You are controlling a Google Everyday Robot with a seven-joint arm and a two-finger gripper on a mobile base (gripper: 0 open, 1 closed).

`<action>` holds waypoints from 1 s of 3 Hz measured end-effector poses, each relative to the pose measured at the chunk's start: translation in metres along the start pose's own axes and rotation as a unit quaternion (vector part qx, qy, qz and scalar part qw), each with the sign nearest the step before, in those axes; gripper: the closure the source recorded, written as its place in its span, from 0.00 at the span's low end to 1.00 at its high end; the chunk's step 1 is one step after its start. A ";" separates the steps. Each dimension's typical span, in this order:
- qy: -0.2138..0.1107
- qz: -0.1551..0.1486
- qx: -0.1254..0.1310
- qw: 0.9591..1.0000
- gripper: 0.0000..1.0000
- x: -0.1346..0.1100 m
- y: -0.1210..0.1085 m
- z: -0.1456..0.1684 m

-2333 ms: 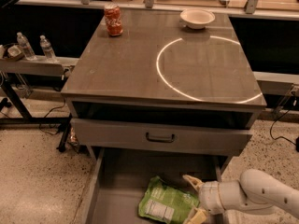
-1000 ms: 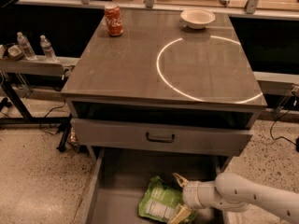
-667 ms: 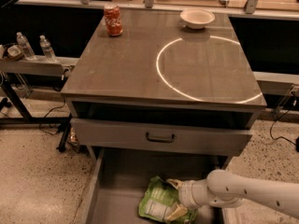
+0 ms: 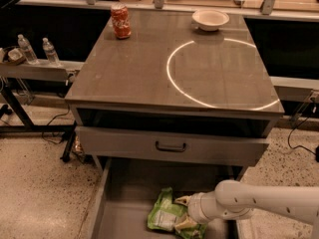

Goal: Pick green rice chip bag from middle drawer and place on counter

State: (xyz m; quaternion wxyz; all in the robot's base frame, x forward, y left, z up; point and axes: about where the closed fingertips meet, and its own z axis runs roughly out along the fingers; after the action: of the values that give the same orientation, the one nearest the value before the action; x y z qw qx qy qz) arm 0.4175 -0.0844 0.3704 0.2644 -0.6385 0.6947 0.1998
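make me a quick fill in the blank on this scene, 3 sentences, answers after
The gripper is at the ___ bag in the open drawer.
The can on the counter is ___ in colour.
The side shelf holds ___ water bottles.
Missing words: green; red; two.

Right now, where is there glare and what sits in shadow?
Camera view: a bright ring of light reflects off the glossy counter; the slot under it is dark; the middle drawer is dim, yet the green rice chip bag and the gripper at it are readable.
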 end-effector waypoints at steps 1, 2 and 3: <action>0.000 0.000 0.000 1.000 1.00 -0.002 0.000 -0.003; 0.000 0.000 0.000 1.000 1.00 -0.002 0.000 -0.003; -0.019 0.010 0.006 1.000 1.00 -0.013 0.001 -0.033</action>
State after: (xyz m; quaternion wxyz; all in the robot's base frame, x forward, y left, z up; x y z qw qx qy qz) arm 0.4130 -0.0943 0.4044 0.2793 -0.6258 0.6973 0.2101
